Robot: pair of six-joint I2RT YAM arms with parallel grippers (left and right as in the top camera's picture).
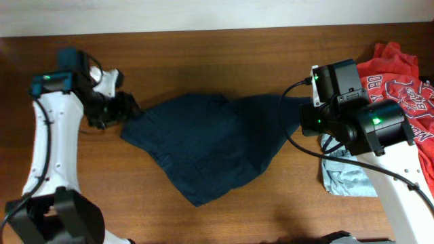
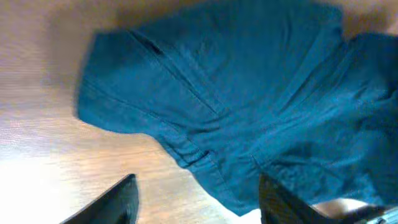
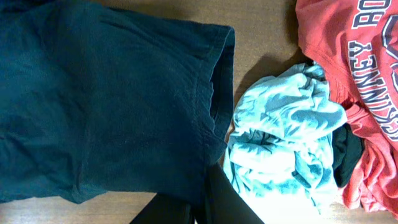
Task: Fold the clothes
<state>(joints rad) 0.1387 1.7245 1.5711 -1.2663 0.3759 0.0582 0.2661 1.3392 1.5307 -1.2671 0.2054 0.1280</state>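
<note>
Left tool point(image 2: 199, 202) stands released: in its wrist view the two fingers point(image 2: 121, 200) are part open at the garment's edge, the left one over bare wood and the right one over the navy cloth, with nothing gripped. From overhead it sits just beside the garment's left corner, well above the bench point(image 1: 224, 47), which I judge suits either setting that corner down or reaching for a new hold on it.

The right tool point(image 3: 199, 208) is clenched. Its dark fingers meet at the bottom of its wrist view, and the corner of the navy fabric below the hem runs down into them, so it appears to be pinching that corner, though the contact itself is hard to see. Holding this end would keep the cloth drawn out flat while the other side is worked.

The clothes lie in the middle of the bench, between the two arms. Their long axis runs left to right, roughly along the bench's far edge. The right end narrows toward the right tool, its hemmed leg opening facing the right edge, and a broad lobe sags toward the near edge.

A red printed shirt point(image 1: 400, 88) and a crumpled light blue cloth point(image 1: 346, 173) wait by the right edge, just beside the navy hem but not overlapping it.
</note>
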